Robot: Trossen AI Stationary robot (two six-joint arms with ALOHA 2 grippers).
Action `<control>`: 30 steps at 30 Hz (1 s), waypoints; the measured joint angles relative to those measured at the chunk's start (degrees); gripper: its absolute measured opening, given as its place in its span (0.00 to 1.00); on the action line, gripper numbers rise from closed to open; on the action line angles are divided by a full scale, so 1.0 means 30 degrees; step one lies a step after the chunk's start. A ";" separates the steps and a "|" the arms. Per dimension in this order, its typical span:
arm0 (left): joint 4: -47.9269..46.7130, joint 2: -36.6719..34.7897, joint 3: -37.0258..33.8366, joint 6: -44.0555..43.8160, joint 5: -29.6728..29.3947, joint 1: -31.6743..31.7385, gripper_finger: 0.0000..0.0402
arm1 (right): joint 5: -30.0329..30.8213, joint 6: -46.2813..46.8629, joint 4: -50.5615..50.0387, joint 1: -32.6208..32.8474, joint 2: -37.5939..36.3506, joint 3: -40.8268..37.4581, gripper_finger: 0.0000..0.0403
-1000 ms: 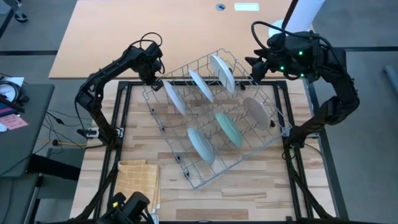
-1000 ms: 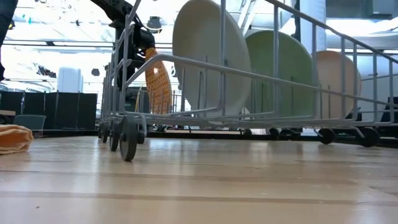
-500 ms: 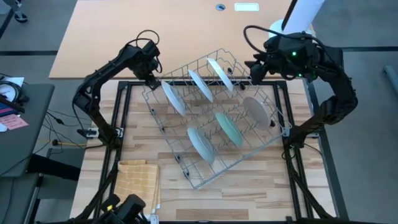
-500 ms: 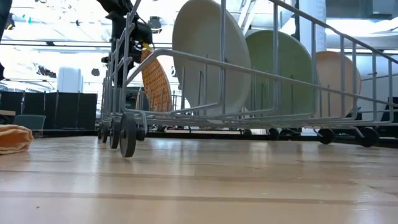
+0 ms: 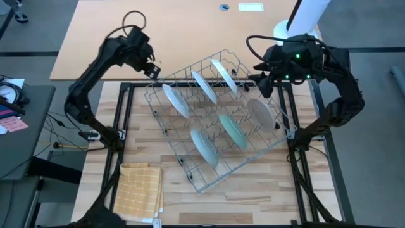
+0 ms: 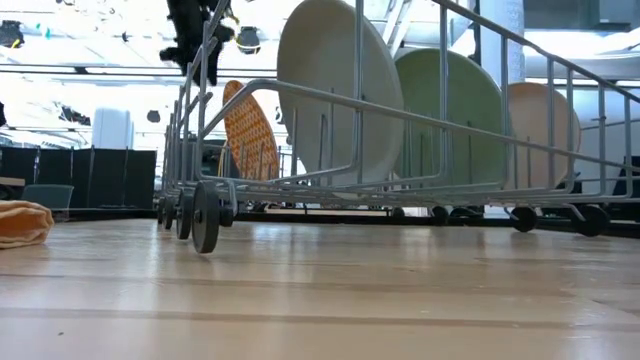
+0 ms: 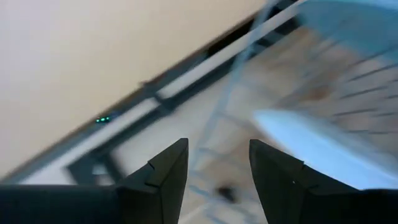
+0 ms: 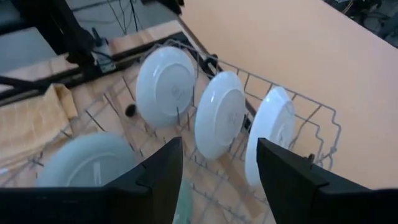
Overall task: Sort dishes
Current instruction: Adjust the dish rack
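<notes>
- A grey wire rack (image 5: 218, 120) sits at an angle in the middle of the wooden table (image 5: 266, 190). Six plates stand on edge between its prongs, so each stays upright and apart from its neighbours.
- The back row holds three white plates (image 5: 204, 87). The left one (image 5: 174, 100) shows an orange patterned face in the low view (image 6: 250, 130).
- The front row holds a pale one (image 5: 204, 148), a teal-green one (image 5: 232, 132) and a beige one (image 5: 260, 113).
- The left gripper (image 5: 150, 68) hangs above the rack's back-left corner, just off the patterned plate — fingers parted, holding nothing.
- The right gripper (image 5: 263, 81) hovers over the back-right corner, near the rightmost white plate (image 8: 271, 138) — also spread and empty.
- A folded yellow checked cloth (image 5: 139, 191) lies at the front left, well apart from the rack.
</notes>
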 joint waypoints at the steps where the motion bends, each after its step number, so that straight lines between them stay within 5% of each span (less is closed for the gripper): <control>1: 0.0026 -0.0341 0.0110 -0.0508 0.0731 -0.0078 0.41 | -0.0002 -0.0115 -0.0186 -0.0011 -0.0035 0.0000 0.50; 7: 0.1056 -0.3055 0.0132 -0.2797 0.5916 -0.1998 0.41 | -0.1391 -0.0182 -0.2177 -0.0011 -0.0635 -0.0005 0.42; 11: 0.1527 -0.4355 0.0156 -0.4088 0.8654 -0.7225 0.41 | -0.2544 -0.1025 -0.2237 -0.0019 -0.1008 -0.0007 0.40; 17: 0.2235 -0.4363 0.0127 -0.8459 0.3917 -1.7377 0.41 | -0.3052 -0.1727 -0.2276 -0.0511 -0.1508 0.0000 0.40; 21: 0.3134 -0.3108 0.0156 -1.2156 0.2243 -2.2333 0.41 | -0.3622 -0.2332 -0.2262 -0.1102 -0.1526 0.0000 0.40; 26: 0.2810 0.0306 0.0107 -1.5346 0.0917 -2.6359 0.40 | -0.4384 -0.4198 -0.2268 -0.1418 -0.1350 0.0000 0.40; 30: 0.4017 0.2914 0.0105 -1.7769 0.0173 -2.7490 0.34 | -0.4582 -0.4938 -0.2269 -0.1415 -0.1299 -0.0015 0.40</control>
